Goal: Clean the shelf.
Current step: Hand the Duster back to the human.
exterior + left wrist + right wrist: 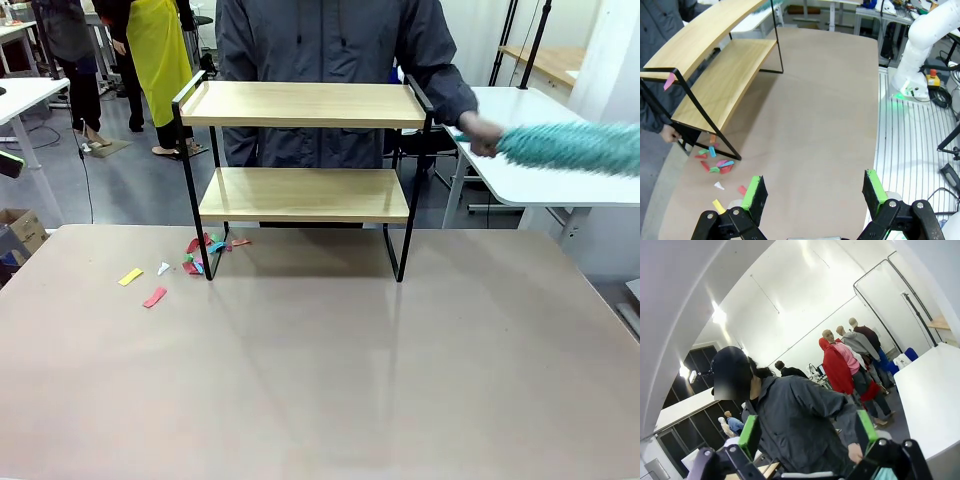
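Shelf at the far middle of the table, boards swept bare; duster off to the side.

We judge the sweeping step to be near its end: the shelf (pixel 304 160) stands on the matte beige table (pixel 330 380) in front of the person, its two pale wood-grain boards showing no litter in the front view, though the left wrist view shows one pink scrap (pixel 669 80) clinging to the thin black frame at a top corner. The person's hand (pixel 482 134) is clenched on the handle of a fluffy teal duster (pixel 572 148), held out over the neighbouring white table. Small flat paper scraps (pixel 205 250), red, yellow, blue and white, lie around the shelf's left front leg. Next move, we reckon: gathering those scraps. Left gripper (pixel 813 194) hangs with jaws wide and nothing between them; right gripper (pixel 807 432) likewise.
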You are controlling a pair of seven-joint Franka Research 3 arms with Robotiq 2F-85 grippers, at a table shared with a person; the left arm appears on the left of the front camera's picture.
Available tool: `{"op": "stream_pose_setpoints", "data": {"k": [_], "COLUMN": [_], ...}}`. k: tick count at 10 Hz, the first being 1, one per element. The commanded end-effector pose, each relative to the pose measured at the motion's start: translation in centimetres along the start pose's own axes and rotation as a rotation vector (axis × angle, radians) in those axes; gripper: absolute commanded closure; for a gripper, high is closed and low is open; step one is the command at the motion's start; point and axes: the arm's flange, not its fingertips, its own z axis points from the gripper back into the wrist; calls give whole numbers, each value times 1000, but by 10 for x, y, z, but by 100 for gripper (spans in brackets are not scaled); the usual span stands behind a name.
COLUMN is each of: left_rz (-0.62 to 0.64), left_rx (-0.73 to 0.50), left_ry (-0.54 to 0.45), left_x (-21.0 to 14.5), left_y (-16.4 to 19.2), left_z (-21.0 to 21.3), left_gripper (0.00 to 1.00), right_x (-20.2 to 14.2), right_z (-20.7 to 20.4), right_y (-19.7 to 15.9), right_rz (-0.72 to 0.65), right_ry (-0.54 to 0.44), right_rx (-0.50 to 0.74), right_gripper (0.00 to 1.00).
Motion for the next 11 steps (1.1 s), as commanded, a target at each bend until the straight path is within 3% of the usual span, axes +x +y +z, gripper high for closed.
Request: {"op": "stream_pose_setpoints", "data": {"k": [1,11], "left_rz": [-18,-18], "left_rx": [-6,-6], "left_ry": [-21,-21], "left_x": [2,2], "left_y": [2,2], "left_z": [0,0], "left_gripper": [0,0], "right_x": [0,0], "right_z": [1,1], "right_y": [2,2], "right_rz": [-3,-3], "right_ry": [-2,-2], "right_rx": [-8,-8], "right_gripper": [0,0]}}
